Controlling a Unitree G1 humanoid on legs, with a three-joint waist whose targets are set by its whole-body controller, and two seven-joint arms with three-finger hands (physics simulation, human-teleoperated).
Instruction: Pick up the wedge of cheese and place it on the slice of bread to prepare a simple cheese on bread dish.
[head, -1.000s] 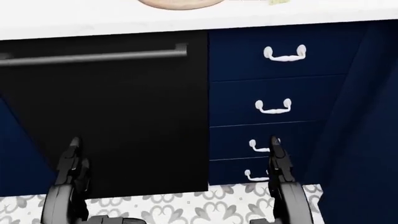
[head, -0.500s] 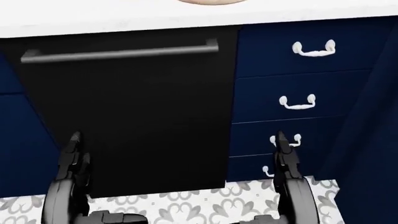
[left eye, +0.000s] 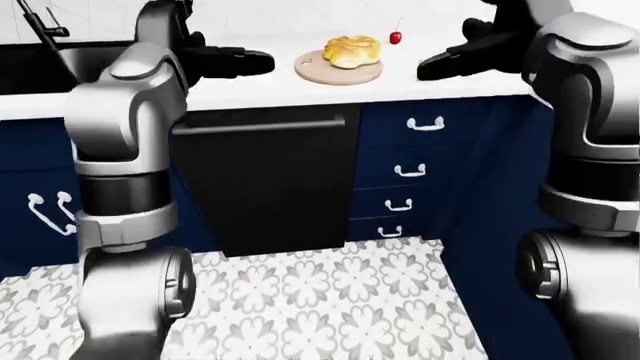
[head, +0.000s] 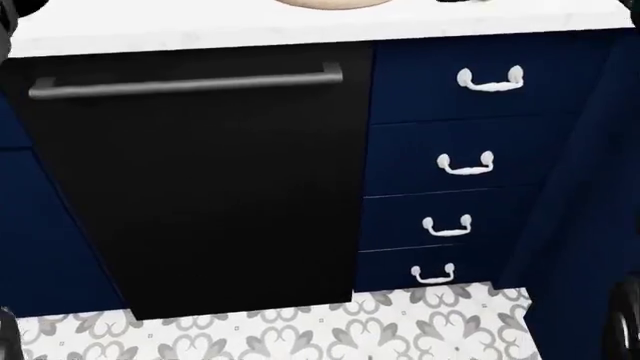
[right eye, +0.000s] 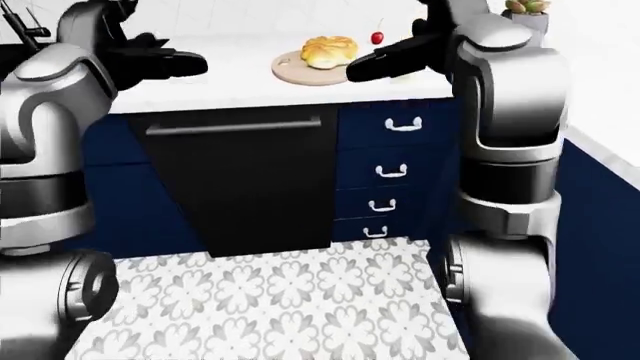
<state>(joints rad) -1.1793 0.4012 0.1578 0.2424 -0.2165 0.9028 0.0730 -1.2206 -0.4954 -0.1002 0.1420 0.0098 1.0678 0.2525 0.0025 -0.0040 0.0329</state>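
A golden piece of bread (left eye: 351, 50) lies on a round wooden board (left eye: 322, 72) on the white counter (left eye: 260, 86), at the top middle of the left-eye view. The cheese wedge shows partly, by my right hand. Both arms are raised over the counter's edge. My left hand (left eye: 247, 61) hovers left of the board with its black fingers stretched out and nothing in them. To the right of the board my right hand (right eye: 368, 66) reaches in, fingers also extended and empty. The head view looks down at the cabinet fronts and catches only the board's rim (head: 330, 4).
A red cherry (left eye: 397, 37) sits beyond the board. A sink with a dark faucet (left eye: 38, 26) is at top left. Below the counter are a black dishwasher (head: 200, 187) and blue drawers with white handles (head: 465, 163). A potted plant (right eye: 526, 9) stands top right. Patterned floor tiles (left eye: 320, 300) lie below.
Both hands have risen out of the bottom of the head view. The camera moved: the cabinet fronts slid right, then slightly back left.
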